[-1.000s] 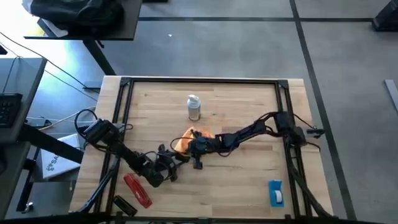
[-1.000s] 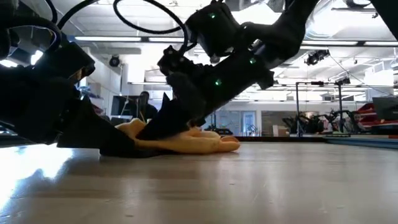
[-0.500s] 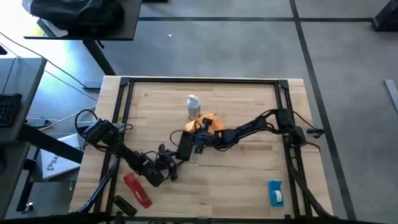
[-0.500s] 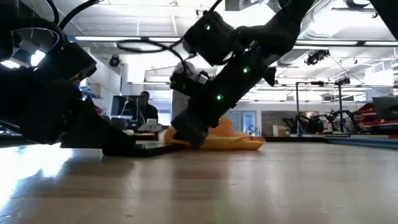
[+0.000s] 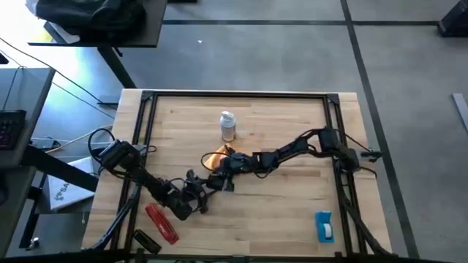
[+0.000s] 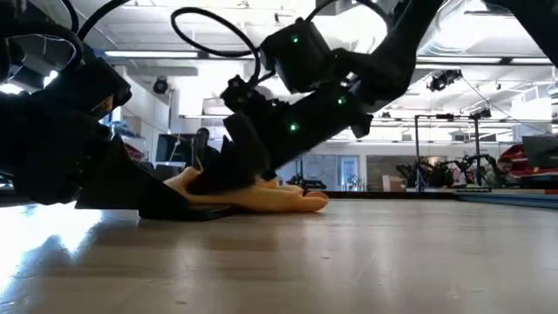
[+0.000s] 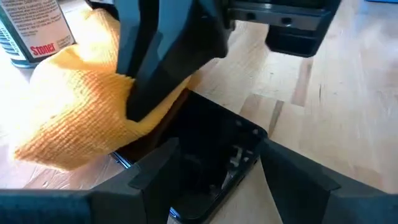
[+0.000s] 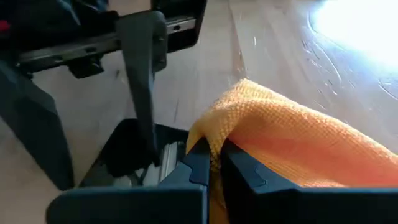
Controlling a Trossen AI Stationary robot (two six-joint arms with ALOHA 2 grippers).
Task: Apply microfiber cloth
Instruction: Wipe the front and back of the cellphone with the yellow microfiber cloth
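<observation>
The orange microfiber cloth (image 5: 219, 155) lies bunched near the table's middle, and my right gripper (image 5: 221, 175) is shut on it. In the left wrist view the cloth (image 7: 81, 106) covers the far end of a flat black glossy device (image 7: 214, 155). My left gripper (image 5: 196, 191) has that device between its fingers, just toward the near left of the cloth. In the low view the cloth (image 6: 270, 196) rests on the tabletop under the right gripper (image 6: 231, 170). My left gripper has the black device's two long sides (image 7: 186, 165) between its two fingers, which lie low and about level, coming from the table's near left. The device lies flat, close to the tabletop. Its far end is under the cloth. My right gripper pinches a raised fold of the cloth (image 8: 233, 134) between its two fingers. The fingers slant down from the table's right side. The cloth trails behind them on the table, and its edge (image 7: 155, 109) lies on the device.
A spray can (image 5: 228, 126) stands just beyond the cloth. A red oblong object (image 5: 162, 221) and a small black item (image 5: 146, 239) lie near the front left corner. A blue-and-white item (image 5: 324, 225) lies at the front right. A black frame (image 5: 241, 95) rims the table.
My right gripper swept the cloth toward the far right, near the can, then drew it back toward the near left onto the device. The cloth stayed pinched and slid along the table.
</observation>
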